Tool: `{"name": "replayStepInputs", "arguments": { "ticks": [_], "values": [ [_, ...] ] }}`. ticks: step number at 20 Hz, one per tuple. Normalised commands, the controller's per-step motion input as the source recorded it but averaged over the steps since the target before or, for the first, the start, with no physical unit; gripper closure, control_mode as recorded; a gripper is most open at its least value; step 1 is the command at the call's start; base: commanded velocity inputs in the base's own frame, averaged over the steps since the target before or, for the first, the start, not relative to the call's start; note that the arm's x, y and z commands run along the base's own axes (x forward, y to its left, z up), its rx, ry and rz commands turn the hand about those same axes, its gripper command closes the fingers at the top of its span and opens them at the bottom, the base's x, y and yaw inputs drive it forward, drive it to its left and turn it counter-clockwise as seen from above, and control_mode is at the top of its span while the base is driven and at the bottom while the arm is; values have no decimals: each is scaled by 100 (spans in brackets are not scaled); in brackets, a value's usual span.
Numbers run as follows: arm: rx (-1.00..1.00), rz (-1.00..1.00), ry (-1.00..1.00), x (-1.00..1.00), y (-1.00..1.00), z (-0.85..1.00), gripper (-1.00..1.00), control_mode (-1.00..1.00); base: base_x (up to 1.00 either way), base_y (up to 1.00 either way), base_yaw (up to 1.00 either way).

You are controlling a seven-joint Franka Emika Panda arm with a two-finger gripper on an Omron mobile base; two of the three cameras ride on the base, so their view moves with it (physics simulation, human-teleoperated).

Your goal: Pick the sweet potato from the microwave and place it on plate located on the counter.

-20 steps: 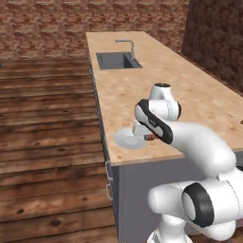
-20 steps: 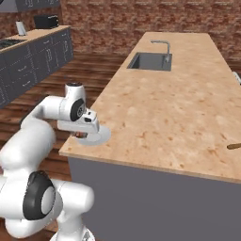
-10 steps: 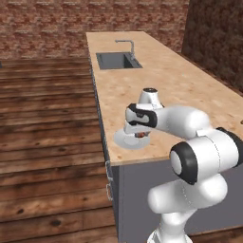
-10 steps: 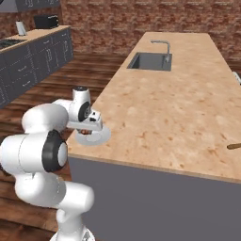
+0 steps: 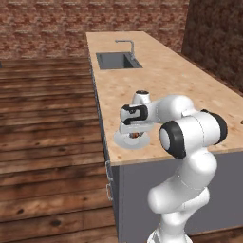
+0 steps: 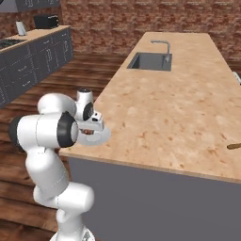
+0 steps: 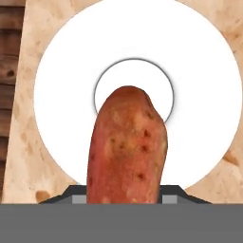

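The gripper [image 5: 135,134] pinches the sweet potato [image 7: 127,147] right over the plate [image 7: 61,71] near the counter [image 5: 180,85] edge. Best to lower gently, release over the centre well.

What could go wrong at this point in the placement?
1. The round pale plate sits close to the edge of the speckled wood-look counter, so a nudge might push it off.
2. The orange-red oblong sweet potato is held in the gripper above the plate's centre well; being rounded, it may roll off once released.
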Motion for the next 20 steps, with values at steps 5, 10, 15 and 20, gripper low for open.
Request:
{"name": "replayStepInputs", "arguments": {
  "ticks": [5,10,15,20],
  "values": [
    [0,1,2,33,-3,-45,100,-100,0,0,0],
    [0,0,2,36,3,-18,100,-100,0,0,0],
    [0,0,2,18,0,-34,100,-100,0,0,0],
    [0,0,5,17,0,-37,100,-100,0,0,0]
  ]
}}
